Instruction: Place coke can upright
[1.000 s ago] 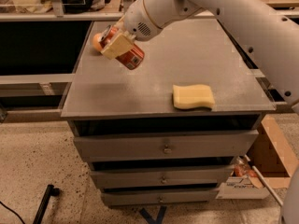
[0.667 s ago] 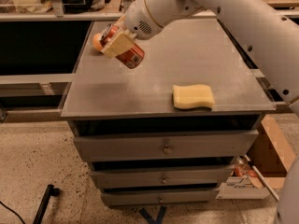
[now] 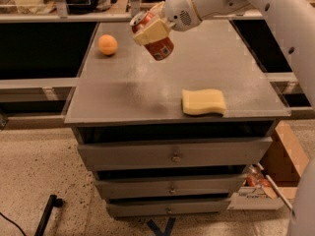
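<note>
The coke can (image 3: pixel 156 44) is red with silver ends. It hangs tilted in the air above the back middle of the grey cabinet top (image 3: pixel 147 90). My gripper (image 3: pixel 151 29) is shut on the coke can, with a cream finger (image 3: pixel 152 31) across its side. The white arm reaches in from the upper right. The can's upper silver end points to the upper left and its lower end points down to the right.
An orange ball (image 3: pixel 107 44) rests at the back left of the cabinet top. A yellow sponge (image 3: pixel 203 102) lies near the front right edge. Drawers are below the top. A cardboard box (image 3: pixel 278 163) stands on the floor to the right.
My gripper has lifted the can and carried it to the right, away from the orange ball, which now shows in full.
</note>
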`<state>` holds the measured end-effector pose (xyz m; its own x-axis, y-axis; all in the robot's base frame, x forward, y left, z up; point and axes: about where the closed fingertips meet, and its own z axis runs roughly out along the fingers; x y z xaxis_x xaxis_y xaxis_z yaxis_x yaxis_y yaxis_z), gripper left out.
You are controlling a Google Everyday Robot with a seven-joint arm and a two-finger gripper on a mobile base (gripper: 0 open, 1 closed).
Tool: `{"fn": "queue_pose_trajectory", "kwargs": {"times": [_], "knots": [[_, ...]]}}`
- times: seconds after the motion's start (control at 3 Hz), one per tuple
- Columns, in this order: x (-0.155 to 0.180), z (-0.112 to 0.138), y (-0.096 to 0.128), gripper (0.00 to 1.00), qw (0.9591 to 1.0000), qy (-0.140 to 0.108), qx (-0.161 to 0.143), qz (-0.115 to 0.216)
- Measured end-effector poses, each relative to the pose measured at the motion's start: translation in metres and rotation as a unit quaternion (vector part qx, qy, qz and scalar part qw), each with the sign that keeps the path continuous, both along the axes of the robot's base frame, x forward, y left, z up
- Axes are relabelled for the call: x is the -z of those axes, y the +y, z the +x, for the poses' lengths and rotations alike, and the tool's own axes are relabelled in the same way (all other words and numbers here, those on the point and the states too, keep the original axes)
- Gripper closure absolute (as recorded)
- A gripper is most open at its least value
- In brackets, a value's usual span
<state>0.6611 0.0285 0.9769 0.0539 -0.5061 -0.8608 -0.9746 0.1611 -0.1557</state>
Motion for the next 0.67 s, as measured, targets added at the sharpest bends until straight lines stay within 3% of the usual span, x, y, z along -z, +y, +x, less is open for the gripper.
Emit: {"fn": "queue_pose_trajectory", "kwargs": {"times": [0.33,0.67], "knots": [[-0.009,0.007,-0.036,1.00,0.9989,-0.003,0.008,0.047],[-0.012,0.010,-0.068,1.00,0.9952,-0.008,0.015,0.097]]}}
